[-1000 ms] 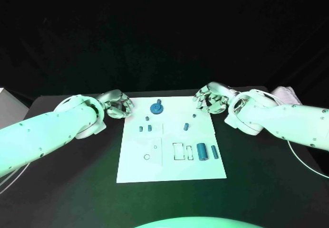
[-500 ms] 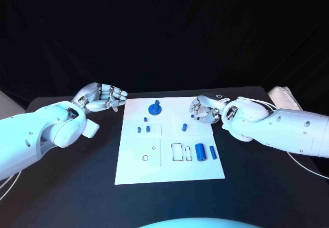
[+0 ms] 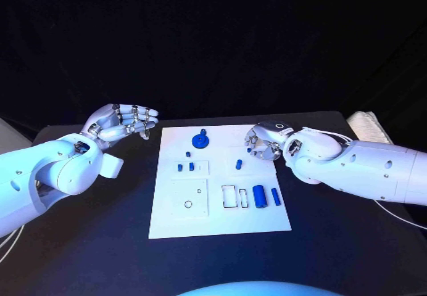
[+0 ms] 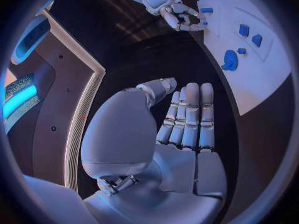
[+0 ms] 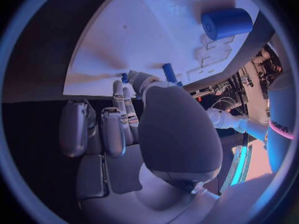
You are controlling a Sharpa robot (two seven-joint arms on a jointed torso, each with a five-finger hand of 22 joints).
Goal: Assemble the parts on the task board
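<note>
Left hand (image 3: 120, 123) empty, fingers straight and held side by side, just off the task board (image 3: 178, 216) far-left corner. Parts on board: round blue piece (image 3: 202, 141) at far middle, blue cylinder (image 3: 260, 196) near-right. Right hand (image 3: 265, 139) curled over board's far-right edge; pinching a small part or not, cannot tell, so confirm grip before moving.

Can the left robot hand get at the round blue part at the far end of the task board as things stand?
Probably yes: the left robot hand is open beside the task board, and nothing lies between it and the round blue part.
</note>
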